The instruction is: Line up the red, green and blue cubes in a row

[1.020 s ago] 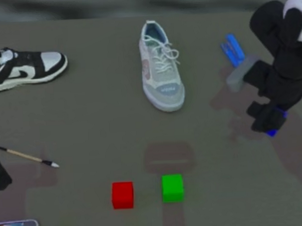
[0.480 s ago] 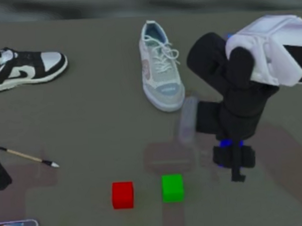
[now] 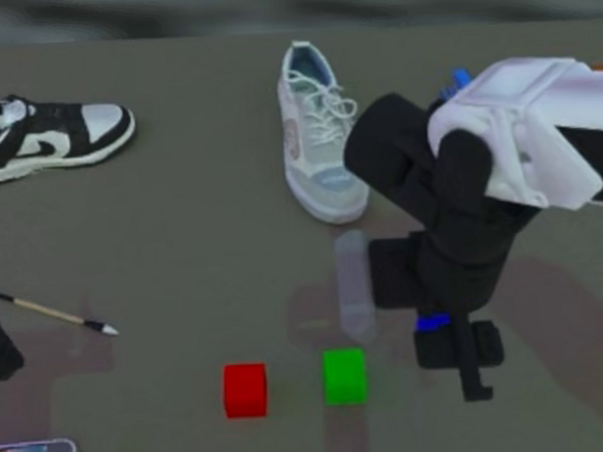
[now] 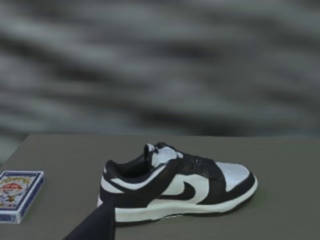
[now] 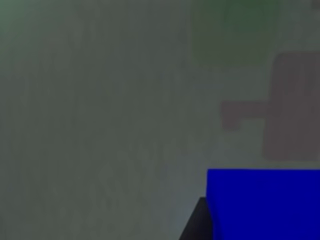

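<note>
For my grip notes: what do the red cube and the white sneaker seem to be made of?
Red cube: looks like hard matte plastic or painted wood; flat uniform colour, sharp edges. White sneaker: apparently soft mesh or fabric upper with laces, over a smoother sole.

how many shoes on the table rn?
2. Black-and-white sneaker at the table's far left; white sneaker at far centre. The right arm could hide more.

Red cube [image 3: 245,390]: bright red, flat on the table, near front edge, left of centre.
Green cube [image 3: 344,375]: bright green, just right of the red, apart.
Blue cube [image 3: 433,322]: deep blue, mostly hidden, held in the right gripper [image 3: 457,351], right of the green.
</note>
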Robot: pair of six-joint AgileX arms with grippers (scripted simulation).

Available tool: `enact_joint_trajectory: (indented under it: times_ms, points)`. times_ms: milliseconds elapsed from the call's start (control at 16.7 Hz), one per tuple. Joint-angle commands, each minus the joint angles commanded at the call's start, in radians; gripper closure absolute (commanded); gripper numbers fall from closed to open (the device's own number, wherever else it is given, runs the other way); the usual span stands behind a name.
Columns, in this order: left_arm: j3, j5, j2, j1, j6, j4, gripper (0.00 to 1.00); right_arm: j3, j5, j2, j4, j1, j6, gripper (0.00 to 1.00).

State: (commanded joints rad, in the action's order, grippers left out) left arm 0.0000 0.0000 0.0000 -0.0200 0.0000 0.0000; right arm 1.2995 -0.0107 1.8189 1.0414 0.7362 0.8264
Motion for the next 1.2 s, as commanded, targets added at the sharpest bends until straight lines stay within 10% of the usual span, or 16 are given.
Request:
enact_joint_trajectory:
  times_ms: [720, 1200]
  points:
    - [0.000, 0.000, 0.000, 0.000, 0.000, 0.000, 0.00, -0.166, 0.001, 0.098, -0.264, 0.005, 0.001, 1.00]
    - [0.000, 0.000, 0.000, 0.000, 0.000, 0.000, 0.00, -0.166, 0.001, 0.098, -0.264, 0.005, 0.001, 0.40]
